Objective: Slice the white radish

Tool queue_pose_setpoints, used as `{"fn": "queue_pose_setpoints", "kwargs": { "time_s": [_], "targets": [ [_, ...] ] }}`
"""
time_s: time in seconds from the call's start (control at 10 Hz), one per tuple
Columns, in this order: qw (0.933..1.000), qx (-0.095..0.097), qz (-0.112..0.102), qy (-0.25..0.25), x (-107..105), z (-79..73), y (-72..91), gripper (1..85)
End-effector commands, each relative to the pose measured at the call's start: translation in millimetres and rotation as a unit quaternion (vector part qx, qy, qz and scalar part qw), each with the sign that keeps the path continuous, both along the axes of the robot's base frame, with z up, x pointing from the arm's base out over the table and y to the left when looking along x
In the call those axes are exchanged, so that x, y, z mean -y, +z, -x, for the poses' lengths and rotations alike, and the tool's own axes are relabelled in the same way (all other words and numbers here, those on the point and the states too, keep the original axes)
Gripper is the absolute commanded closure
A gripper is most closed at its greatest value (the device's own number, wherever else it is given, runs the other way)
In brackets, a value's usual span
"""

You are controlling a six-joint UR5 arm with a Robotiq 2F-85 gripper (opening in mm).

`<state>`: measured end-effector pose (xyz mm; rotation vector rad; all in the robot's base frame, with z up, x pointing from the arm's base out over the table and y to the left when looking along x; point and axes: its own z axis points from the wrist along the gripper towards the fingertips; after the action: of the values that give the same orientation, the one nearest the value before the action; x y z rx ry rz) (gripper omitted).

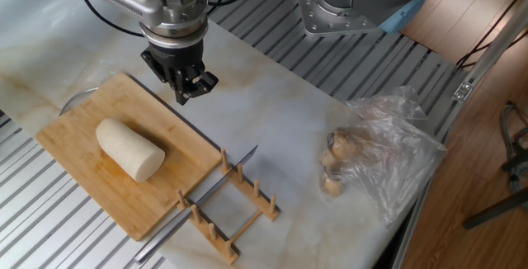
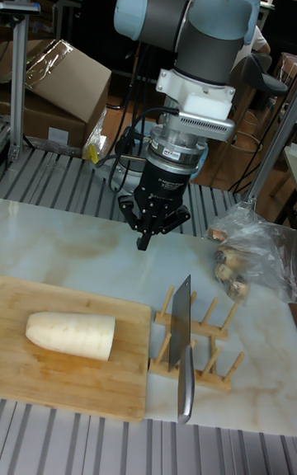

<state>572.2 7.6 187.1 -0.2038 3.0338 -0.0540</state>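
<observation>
While my black two-finger end effector (image 1: 188, 85) hangs empty with fingers nearly together, the thick creamy-white radish (image 1: 129, 148) lies whole on the bamboo cutting board (image 1: 82, 137). Fetching the steel cleaver (image 2: 182, 335) from the wooden rack (image 1: 235, 203) at five o'clock looks next; that needs wider fingers.

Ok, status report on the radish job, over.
Gripper empty, fingers close together, above table beside cutting board. White radish whole, uncut, on board. Knife in wooden rack. Nothing blocking.
</observation>
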Motion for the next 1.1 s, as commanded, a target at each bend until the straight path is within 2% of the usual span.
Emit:
{"fn": "queue_pose_setpoints", "kwargs": {
  "time_s": [0.0, 0.7, 0.8, 0.9, 1.0],
  "targets": [
    [0.9999, 0.0, -0.013, -0.008, -10, -1.6, 0.5, 84.3],
    [0.999, -0.04, -0.014, -0.014, -9, 19.3, -2.4, 84.3],
    [0.9987, -0.043, -0.022, -0.017, -13, 20.9, -2.4, 84.3],
    [0.9986, -0.046, -0.02, -0.016, -12, 22.1, -2.4, 84.3],
    [0.9981, -0.058, -0.011, -0.018, -8, 28.8, -2.4, 84.3]
  ]
}}
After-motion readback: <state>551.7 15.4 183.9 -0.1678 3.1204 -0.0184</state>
